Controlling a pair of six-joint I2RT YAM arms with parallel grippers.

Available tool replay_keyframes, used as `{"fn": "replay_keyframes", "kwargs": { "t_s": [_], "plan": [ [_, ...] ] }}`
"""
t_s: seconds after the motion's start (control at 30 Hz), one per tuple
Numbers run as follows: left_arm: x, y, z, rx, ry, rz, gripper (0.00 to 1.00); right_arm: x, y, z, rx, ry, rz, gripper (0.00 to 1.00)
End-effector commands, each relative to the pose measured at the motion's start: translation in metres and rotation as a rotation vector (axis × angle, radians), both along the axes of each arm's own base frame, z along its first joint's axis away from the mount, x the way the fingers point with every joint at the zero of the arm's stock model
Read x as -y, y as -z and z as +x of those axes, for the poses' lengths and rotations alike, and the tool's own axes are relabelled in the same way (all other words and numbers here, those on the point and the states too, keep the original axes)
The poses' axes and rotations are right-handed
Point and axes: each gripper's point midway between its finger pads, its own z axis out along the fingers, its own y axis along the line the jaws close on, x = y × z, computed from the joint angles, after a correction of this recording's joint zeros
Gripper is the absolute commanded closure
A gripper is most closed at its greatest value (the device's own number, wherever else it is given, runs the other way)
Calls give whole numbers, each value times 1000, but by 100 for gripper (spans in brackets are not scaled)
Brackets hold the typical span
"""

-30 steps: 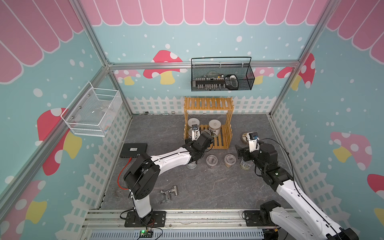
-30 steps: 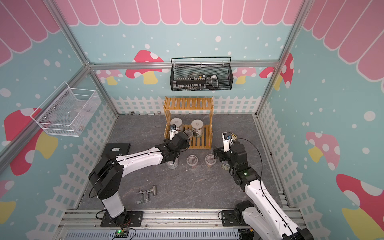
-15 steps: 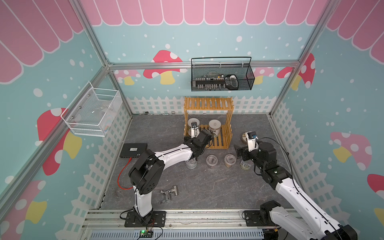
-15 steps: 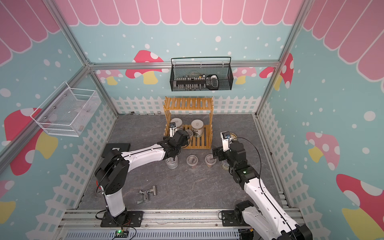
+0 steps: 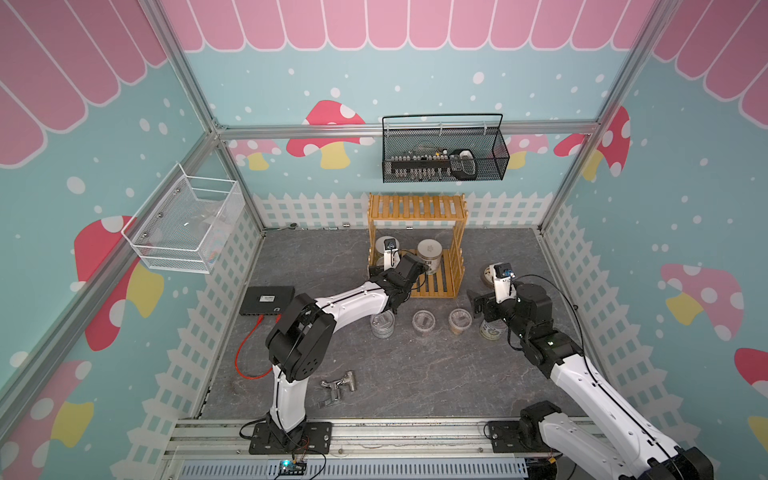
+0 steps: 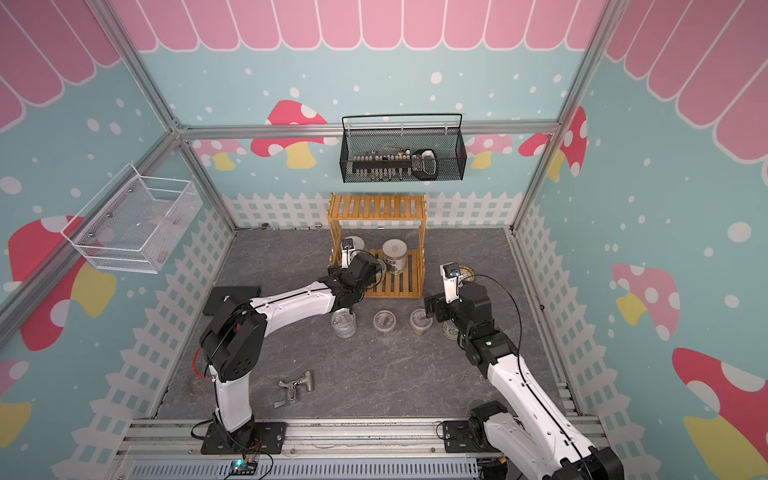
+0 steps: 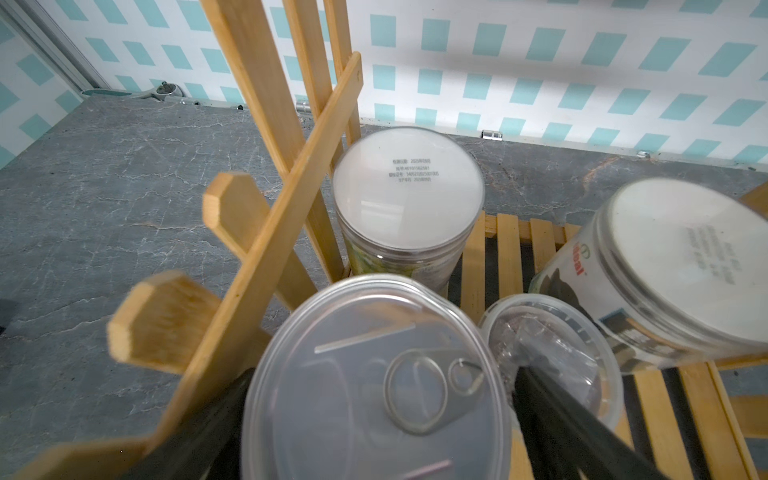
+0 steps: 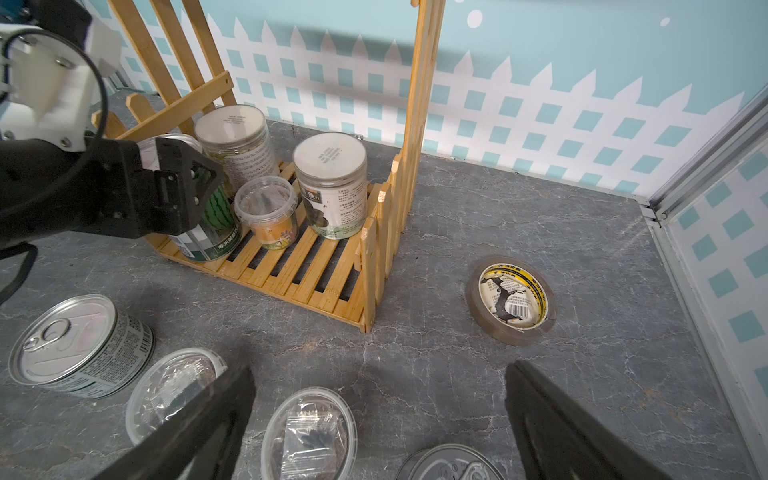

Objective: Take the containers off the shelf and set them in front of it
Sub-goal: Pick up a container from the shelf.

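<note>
Though partly screened in both top views by the left arm and gripper, found plainly in the right wrist view: four containers on the lower tier. At back left corner, white-lidded jar [image 8: 237,141]; at back middle, second white-lidded jar [image 8: 330,191]; at front left, watermelon tin can [image 8: 216,224]; just beside it, small clear jar [image 8: 268,212]. Inside the tier, left gripper [image 7: 382,374], fingers [image 7: 561,415] spread wide either side of the watermelon tin can; contact not to be told. Only in the left wrist view: pull-tab under clear cap, shelf's diagonal brace close by one finger. In front of the shelf, a row of four, apart: tin can [image 5: 382,324], clear jar [image 5: 423,322], another clear jar [image 5: 459,321], end tin can [image 5: 491,332] half hidden beneath the right gripper [image 8: 378,374], fingers fully apart, gripping nothing. On the walls, black wire basket [image 5: 444,166] and white mesh basket [image 5: 187,224]. Right of the shelf, tape roll [image 8: 512,300], flat, mostly behind the right arm [image 5: 582,376] from above. Near front rail, faucet piece [image 5: 338,384].
</note>
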Motion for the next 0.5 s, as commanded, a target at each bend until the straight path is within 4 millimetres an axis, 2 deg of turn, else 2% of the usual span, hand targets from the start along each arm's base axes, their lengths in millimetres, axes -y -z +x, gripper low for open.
{"fn": "replay_keyframes", "kwargs": {
  "t_s": [0.0,0.2,0.37,0.47],
  "plan": [
    [-6,2,8,0,-16,42,4,-1,-13,4,38,-8,15,1],
    [-8,1,15,1,-16,55,8,-2,-12,4,36,-10,19,1],
    [-5,1,16,-9,10,54,27,-2,-11,4,35,-12,20,1],
    [-5,-1,15,-9,16,54,30,-3,-12,4,36,-17,22,1]
  ]
}}
